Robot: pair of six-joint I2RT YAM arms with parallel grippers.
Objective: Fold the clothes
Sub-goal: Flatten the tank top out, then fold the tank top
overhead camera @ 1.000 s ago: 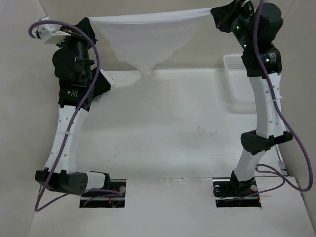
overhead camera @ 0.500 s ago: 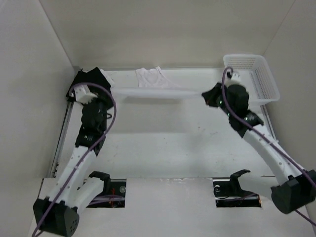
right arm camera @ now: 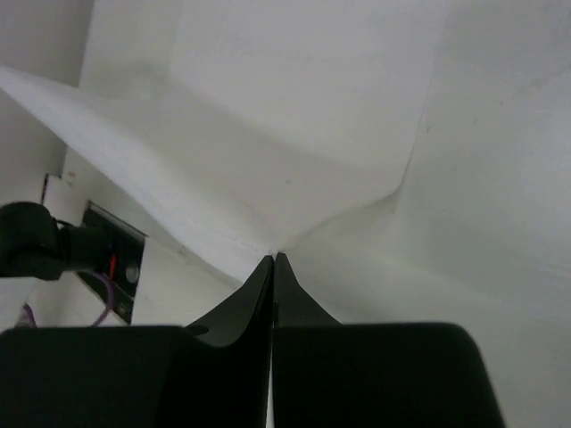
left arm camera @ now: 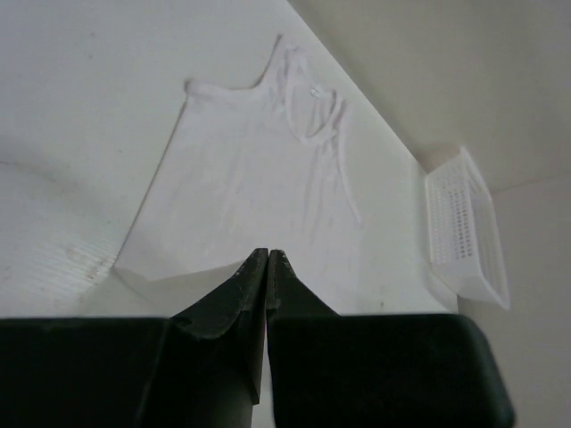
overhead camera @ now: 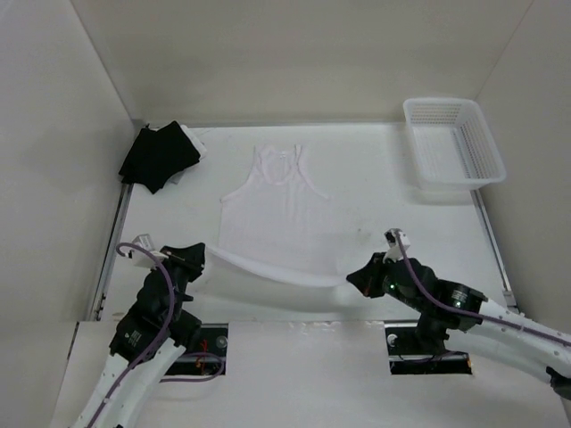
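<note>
The clothes (overhead camera: pixel 277 209) are one white sleeveless top lying flat on the table, straps toward the far wall and hem toward me. The hem is raised off the table as a band stretched between both grippers. My left gripper (overhead camera: pixel 205 259) is shut on the hem's left corner. In the left wrist view its jaws (left arm camera: pixel 268 253) are pressed together, with the top (left arm camera: pixel 259 178) spread out ahead. My right gripper (overhead camera: pixel 350 278) is shut on the hem's right corner. In the right wrist view the fabric (right arm camera: pixel 268 134) puckers into the closed tips (right arm camera: pixel 274 256).
A white basket (overhead camera: pixel 453 143) stands at the far right, also seen in the left wrist view (left arm camera: pixel 464 227). A black cloth pile (overhead camera: pixel 159 153) lies at the far left corner. Beige walls close in three sides. Both arm bases sit at the near edge.
Both arms came down from high at the back, where the top hung stretched between them, toward the near edge. The top now lies spread on the table with only its hem raised.
</note>
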